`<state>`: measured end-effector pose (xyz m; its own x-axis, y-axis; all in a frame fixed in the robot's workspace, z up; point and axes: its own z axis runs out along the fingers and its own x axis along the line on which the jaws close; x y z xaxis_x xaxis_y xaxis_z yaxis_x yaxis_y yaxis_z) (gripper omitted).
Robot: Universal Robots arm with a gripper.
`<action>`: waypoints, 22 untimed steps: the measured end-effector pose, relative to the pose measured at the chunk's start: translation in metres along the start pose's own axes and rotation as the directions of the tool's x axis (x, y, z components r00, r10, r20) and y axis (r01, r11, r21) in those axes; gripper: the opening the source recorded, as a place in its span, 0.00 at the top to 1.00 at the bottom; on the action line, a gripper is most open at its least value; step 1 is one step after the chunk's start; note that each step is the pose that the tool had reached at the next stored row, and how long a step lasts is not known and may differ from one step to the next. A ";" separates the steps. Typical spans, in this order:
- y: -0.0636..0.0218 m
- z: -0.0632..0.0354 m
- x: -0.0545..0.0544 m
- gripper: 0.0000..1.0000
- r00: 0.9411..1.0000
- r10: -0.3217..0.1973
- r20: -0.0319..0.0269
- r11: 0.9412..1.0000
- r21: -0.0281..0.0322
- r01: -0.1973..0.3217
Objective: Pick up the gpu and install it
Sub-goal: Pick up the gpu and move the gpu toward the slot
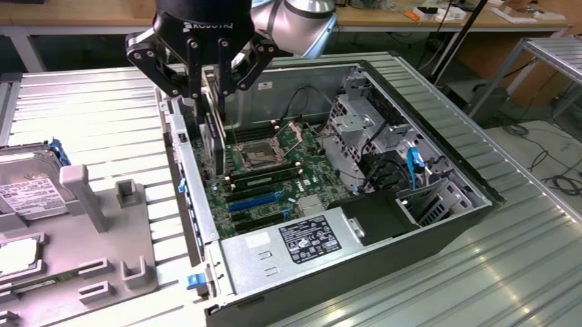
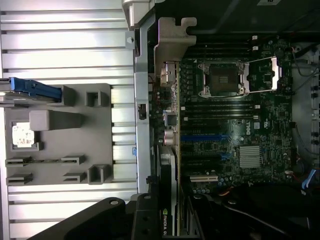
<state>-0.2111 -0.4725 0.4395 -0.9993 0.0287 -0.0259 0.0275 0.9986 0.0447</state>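
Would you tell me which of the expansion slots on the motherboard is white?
The short slot farthest from the CPU socket, last in the visible row. It alone is white; the other slots are blue or black.

Pincer (image 1: pixel 207 88): matte black body, white ROBOTIQ lettering on front face. Two black linkage fingers (image 1: pixel 162 68), open-frame bars, round pivot pins at joints. Arm joint (image 1: pixel 304 20) just above and behind pincer: rounded silver-grey housing, smooth shell. From wrist view: black finger link, one shiny pivot screw (image 2: pixel 115 202).
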 end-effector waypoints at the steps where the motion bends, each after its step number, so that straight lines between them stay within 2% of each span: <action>1: 0.0000 0.0001 -0.001 0.73 1.000 0.000 0.000 1.000 0.000 0.000; 9: 0.0003 0.0002 -0.009 0.73 1.000 0.000 0.000 1.000 0.000 0.000; 22: 0.0008 0.0008 -0.030 0.73 1.000 0.000 0.000 1.000 0.000 0.000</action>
<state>-0.1809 -0.4725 0.4395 -0.9993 0.0286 -0.0258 0.0275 0.9986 0.0446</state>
